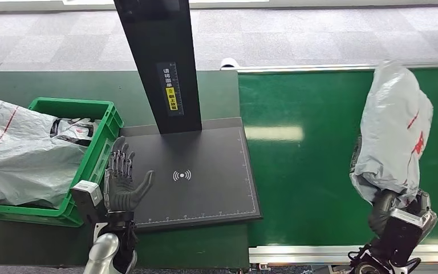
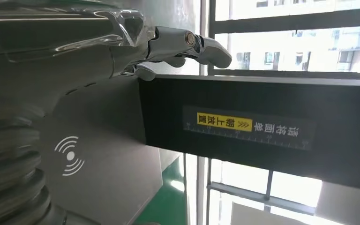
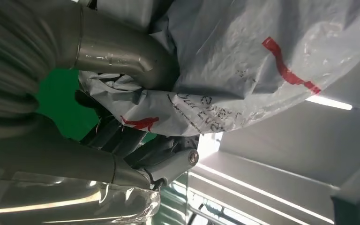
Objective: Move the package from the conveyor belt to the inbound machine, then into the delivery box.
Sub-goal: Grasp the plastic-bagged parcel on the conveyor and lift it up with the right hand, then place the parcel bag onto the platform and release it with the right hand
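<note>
Right hand (image 1: 385,206) grasps grey package (image 1: 396,131) above conveyor belt (image 1: 302,171); left hand (image 1: 124,180) released, fingers spread, beside inbound machine (image 1: 205,182).

Black post (image 1: 159,63) — scan pad (image 1: 205,171) open

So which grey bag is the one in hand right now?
The bag over the belt, held by the right hand. The other bag lies in the green crate.
</note>
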You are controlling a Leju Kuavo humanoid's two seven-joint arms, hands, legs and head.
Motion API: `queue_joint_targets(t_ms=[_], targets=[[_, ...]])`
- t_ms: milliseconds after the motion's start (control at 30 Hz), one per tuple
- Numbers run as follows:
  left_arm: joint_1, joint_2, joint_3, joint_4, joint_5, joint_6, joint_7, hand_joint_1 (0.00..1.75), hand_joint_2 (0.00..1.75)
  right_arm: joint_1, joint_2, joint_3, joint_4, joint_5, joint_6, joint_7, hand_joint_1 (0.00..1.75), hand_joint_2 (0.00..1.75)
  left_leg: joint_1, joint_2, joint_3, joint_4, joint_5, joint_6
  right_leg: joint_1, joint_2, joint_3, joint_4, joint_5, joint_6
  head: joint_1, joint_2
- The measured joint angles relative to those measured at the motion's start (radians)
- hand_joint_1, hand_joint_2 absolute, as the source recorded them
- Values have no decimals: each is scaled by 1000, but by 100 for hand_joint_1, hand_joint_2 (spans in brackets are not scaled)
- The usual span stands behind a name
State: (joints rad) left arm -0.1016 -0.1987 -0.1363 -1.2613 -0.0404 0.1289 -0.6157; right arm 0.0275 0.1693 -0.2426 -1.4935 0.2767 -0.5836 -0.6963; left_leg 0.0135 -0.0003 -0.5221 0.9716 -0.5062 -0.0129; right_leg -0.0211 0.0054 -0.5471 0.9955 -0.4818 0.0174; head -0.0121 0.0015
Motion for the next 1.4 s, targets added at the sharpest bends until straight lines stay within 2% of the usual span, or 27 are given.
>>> queue_joint_targets(t_ms=[67,200,367,433,533,600,867,967,1067,1233,1400], targets=[[-2,0,1,-4,21,29,-12,0,175,8,0,34,-25,74,-27,6,175,175,0,1,0,0,0,0,0,1,0,0,0,0,0,0],[-1,1,2,-21,44,61,-25,0,175,7,-3,137,-26,276,-8,54,175,175,0,0,1,0,0,0,0,0,0,0,0,0,0,0],[0,4,2,-33,51,69,-26,0,175,5,-8,200,-18,309,1,72,175,175,0,-2,0,0,1,0,0,-2,1,0,0,0,0,0],[2,5,2,-37,53,75,-32,0,175,1,-13,220,-9,374,54,110,175,175,0,-1,-1,0,0,0,0,-2,1,0,0,0,0,0],[12,10,2,-52,60,80,-41,0,175,-18,-24,288,42,523,209,192,175,175,0,-1,-1,0,0,0,0,-1,0,0,0,0,0,0],[19,12,3,-58,66,74,-40,0,175,-34,-29,344,95,556,296,220,175,175,0,-3,-1,0,1,0,0,-3,0,0,0,0,0,0],[30,19,5,-59,72,36,-25,0,175,-95,-52,518,260,497,569,277,175,175,1,-4,-1,0,1,0,1,-3,0,0,0,0,0,0],[28,19,5,-55,74,28,-20,0,175,-126,-61,559,339,505,622,339,175,175,1,-4,-1,0,1,0,1,-3,0,0,0,0,0,0],[22,20,5,-49,81,24,-16,0,175,-174,-65,589,427,514,633,368,175,175,1,0,3,0,0,0,1,-1,2,0,0,0,0,0],[14,20,4,-45,87,22,-14,0,175,-232,-67,618,508,500,640,351,175,175,1,2,9,0,0,0,1,2,7,0,0,0,0,0],[14,20,4,-43,91,20,-13,0,175,-232,-73,631,517,369,745,225,175,175,1,2,10,0,0,0,1,2,8,0,1,-1,0,0]])
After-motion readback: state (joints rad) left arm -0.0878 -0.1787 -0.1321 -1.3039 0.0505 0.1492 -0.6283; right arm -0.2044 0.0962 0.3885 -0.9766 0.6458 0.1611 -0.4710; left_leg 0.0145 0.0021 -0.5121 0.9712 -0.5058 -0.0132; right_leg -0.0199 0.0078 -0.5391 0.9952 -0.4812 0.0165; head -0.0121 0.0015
